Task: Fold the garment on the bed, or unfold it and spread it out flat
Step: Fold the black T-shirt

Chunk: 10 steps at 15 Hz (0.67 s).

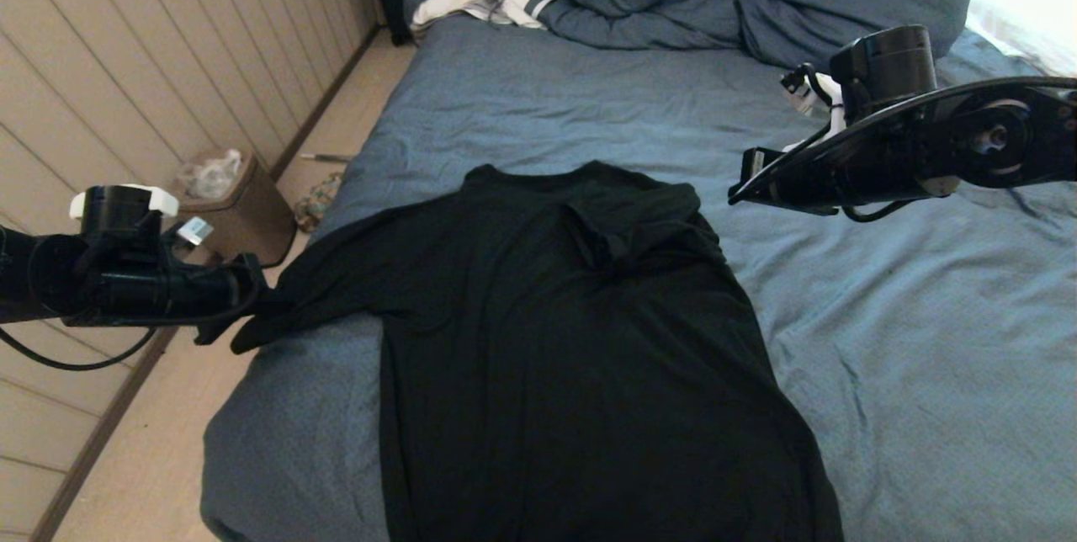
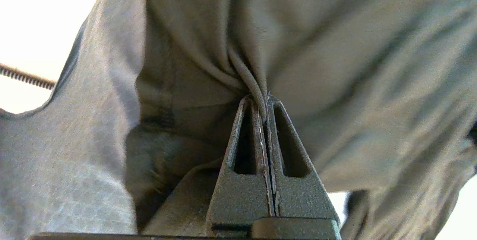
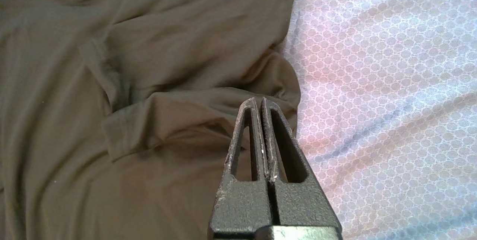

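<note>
Dim, soft light on the head view; washed-out wrist views.
The garment (image 1: 572, 340) read as near-featureless black. The left wrist view was blurred along one side with blown-out white corners; the bed (image 3: 391, 83) sheet showed pinkish glare.

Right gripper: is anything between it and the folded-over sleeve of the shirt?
Nothing visible. The right gripper hangs shut just above the folded sleeve of the black T-shirt, with only air between. The left gripper is shut on the other sleeve.
</note>
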Available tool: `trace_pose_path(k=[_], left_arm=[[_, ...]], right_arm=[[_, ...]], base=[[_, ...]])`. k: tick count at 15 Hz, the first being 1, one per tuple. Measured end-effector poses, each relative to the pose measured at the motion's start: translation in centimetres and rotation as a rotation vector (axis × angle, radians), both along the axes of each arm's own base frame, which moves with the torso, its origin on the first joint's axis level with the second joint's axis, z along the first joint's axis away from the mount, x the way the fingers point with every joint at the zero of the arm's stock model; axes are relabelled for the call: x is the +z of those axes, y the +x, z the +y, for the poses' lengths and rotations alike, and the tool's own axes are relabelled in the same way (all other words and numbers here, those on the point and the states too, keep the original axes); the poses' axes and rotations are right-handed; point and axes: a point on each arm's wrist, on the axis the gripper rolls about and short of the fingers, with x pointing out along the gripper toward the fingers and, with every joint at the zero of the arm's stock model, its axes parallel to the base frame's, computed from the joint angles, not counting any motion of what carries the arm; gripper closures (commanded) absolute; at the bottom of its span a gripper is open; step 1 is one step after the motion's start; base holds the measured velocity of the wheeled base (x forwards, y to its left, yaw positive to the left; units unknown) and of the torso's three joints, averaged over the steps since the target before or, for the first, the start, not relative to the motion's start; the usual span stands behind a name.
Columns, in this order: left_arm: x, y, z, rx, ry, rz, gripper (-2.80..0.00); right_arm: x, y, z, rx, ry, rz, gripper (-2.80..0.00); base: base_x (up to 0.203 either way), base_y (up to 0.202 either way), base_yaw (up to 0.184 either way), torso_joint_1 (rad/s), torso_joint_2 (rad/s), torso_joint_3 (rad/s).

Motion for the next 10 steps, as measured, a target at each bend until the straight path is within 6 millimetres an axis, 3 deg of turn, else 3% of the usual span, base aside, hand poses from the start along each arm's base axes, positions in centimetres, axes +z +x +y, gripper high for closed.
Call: trace_pose_path(k=[6,10], left_arm=[[5.7,0.4,-0.6,-0.007,0.025,-0.127,0.00],[9.6,0.2,-6.5,-0.093,0.089,-0.162,0.00]], right_arm=[[0.2,-0.4,-1.4,-0.019,0.012,0.000,0.00],[0.3,-1.2,-3.0,-0.020,0.032,0.005,0.00]], base=[[0.000,0.000,0.000,0.000,0.00,0.000],[0.000,0.000,0.000,0.000,0.00,0.000]])
